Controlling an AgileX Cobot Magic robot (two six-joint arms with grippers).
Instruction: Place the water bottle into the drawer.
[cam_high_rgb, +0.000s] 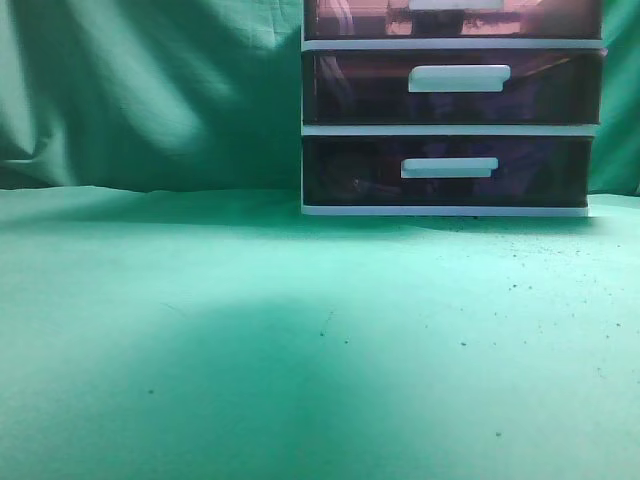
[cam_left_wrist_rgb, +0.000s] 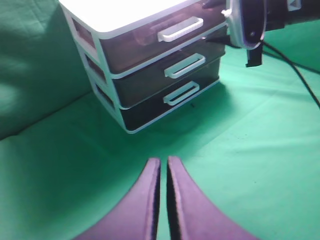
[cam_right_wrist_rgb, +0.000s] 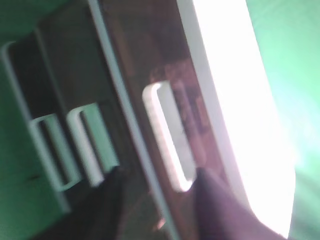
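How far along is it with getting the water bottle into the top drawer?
Early, by these views. Nothing looks done: the top drawer sits closed, flush with the two below. In hand: the right gripper, fingers spread, is at the drawer's white handle, apparently to open it. The left gripper hangs shut and empty. The bottle is in no view, so opening, fetching and placing remain.

Drawer (cam_left_wrist_rgb: 165, 37): top tier of the white-framed unit, translucent dark purple-brown front, white bar handle (cam_left_wrist_rgb: 180, 28). It is seen pushed in, front flush with the two tiers below. In the exterior view only its lower edge (cam_high_rgb: 450, 20) is caught at the top of frame. In the right wrist view the front (cam_right_wrist_rgb: 150, 75) and handle (cam_right_wrist_rgb: 167, 135) are shown close and blurred. Bottle: not seen in any view.
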